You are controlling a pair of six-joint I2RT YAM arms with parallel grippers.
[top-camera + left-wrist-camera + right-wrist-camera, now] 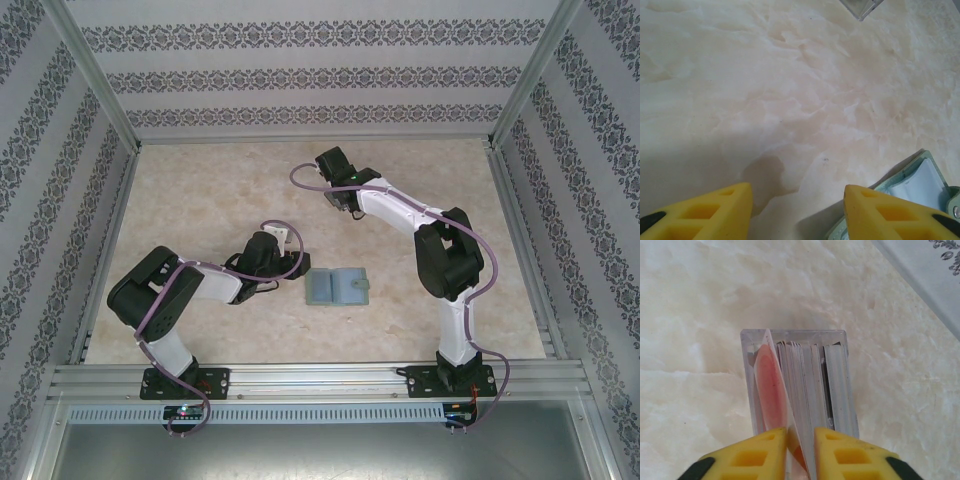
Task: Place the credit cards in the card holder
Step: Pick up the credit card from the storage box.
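The credit cards [805,382] stand on edge, packed in a clear plastic box [747,370] on the marble table. A pink-red card [771,390] leans out of the row at its left. My right gripper [800,434] straddles this card from above with a narrow gap; the left finger is against the card's pink face. The right gripper [345,205] is at the table's far middle. The grey-green card holder [337,287] lies open and flat in the centre. My left gripper [797,192] is open and empty just left of it, the card holder's corner [920,185] beside its right finger.
A corner of the clear box [860,7] shows at the top of the left wrist view. Patterned walls [560,150] enclose the table on three sides, and one wall [935,275] is near the box. Bare marble [200,190] lies left of both grippers.
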